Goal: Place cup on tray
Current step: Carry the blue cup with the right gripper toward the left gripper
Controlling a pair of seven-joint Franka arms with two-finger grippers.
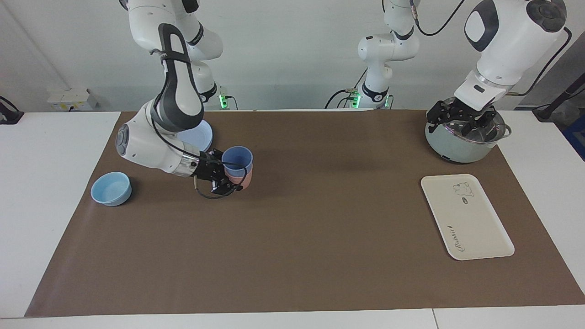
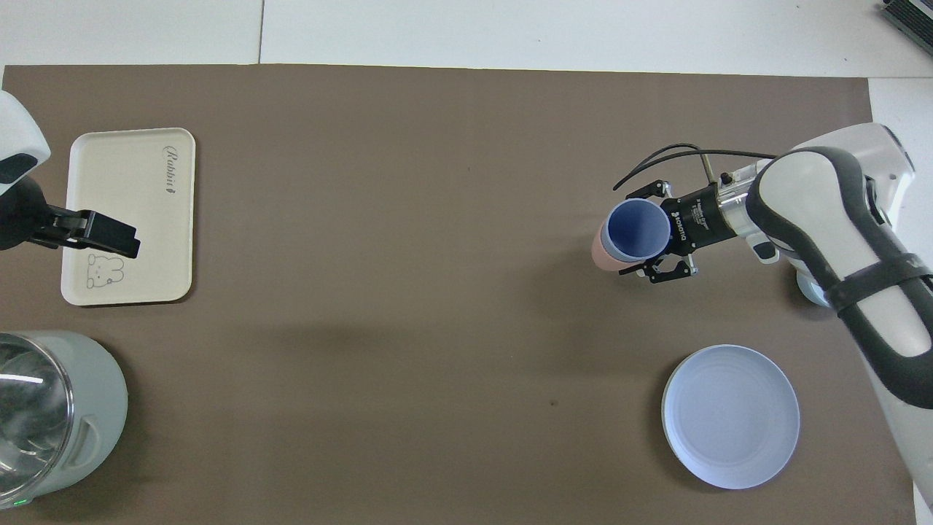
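Note:
The periwinkle-blue cup (image 1: 237,157) (image 2: 640,227) sits nested inside a salmon-pink cup (image 1: 243,181) (image 2: 599,253). My right gripper (image 1: 228,173) (image 2: 645,232) is shut on this pair from the side and holds it slightly tilted over the brown mat, beside the round plate. The cream tray (image 1: 466,219) (image 2: 124,197), with its bear drawing and script, lies flat at the left arm's end of the table with nothing on it. My left gripper (image 1: 461,121) (image 2: 109,237) waits open and holds nothing, hanging above the tray.
A pale green pot (image 1: 457,146) (image 2: 51,408) stands nearer the robots than the tray. A blue plate (image 1: 201,135) (image 2: 730,415) and a light-blue bowl (image 1: 111,188) (image 2: 809,288) lie at the right arm's end, both partly covered by the arm.

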